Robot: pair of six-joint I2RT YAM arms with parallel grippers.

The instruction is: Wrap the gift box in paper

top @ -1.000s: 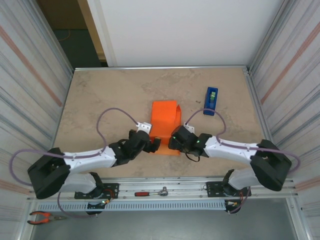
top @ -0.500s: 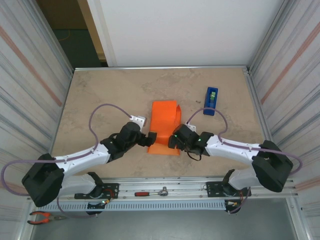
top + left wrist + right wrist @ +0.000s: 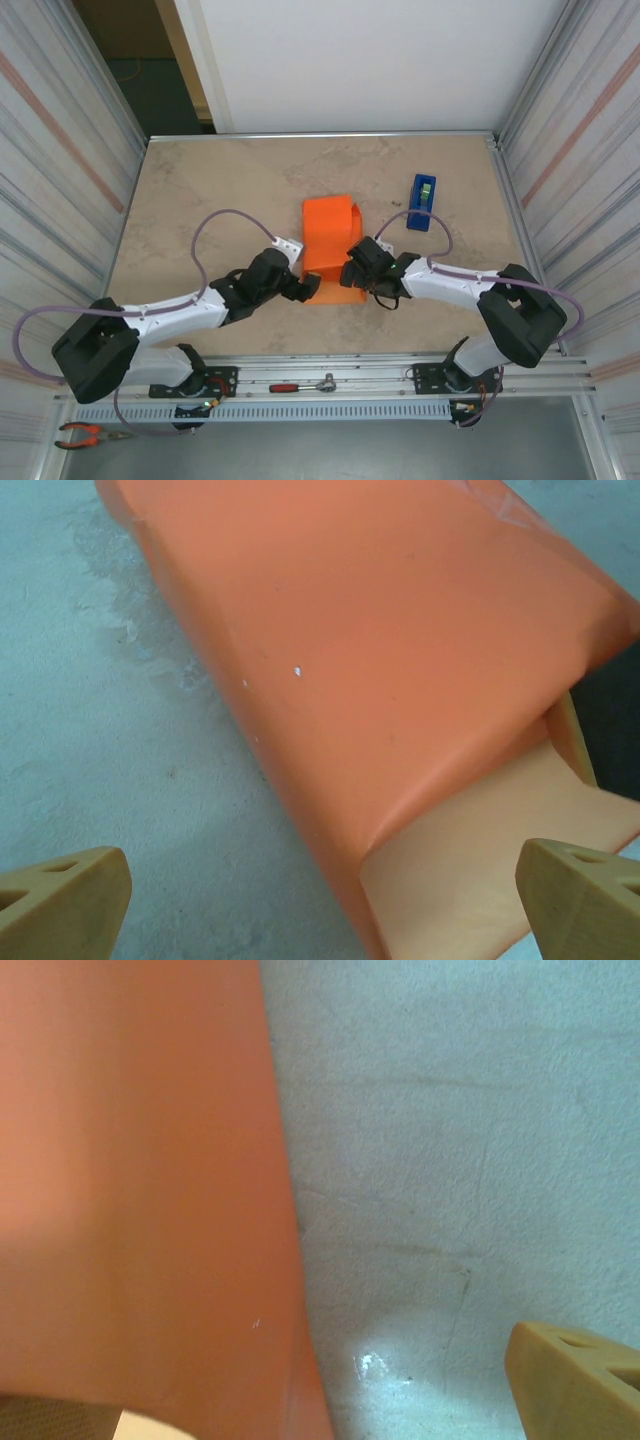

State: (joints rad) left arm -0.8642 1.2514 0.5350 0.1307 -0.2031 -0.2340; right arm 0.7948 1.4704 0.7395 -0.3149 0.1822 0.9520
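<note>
A blue tape dispenser (image 3: 423,202) lay on the beige marbled table (image 3: 220,190), towards its far right side, its long axis running roughly front to back. Along the metal rail (image 3: 380,372) at the table's near edge rested a red-handled ratchet tool (image 3: 302,384). Orange-handled pliers (image 3: 90,433) lay at the lower left corner, below the rail. A white panel (image 3: 360,60) stood behind the table.

bright, even overhead light; wrist views close and soft, faint glare on the table (image 3: 375,1363).
</note>
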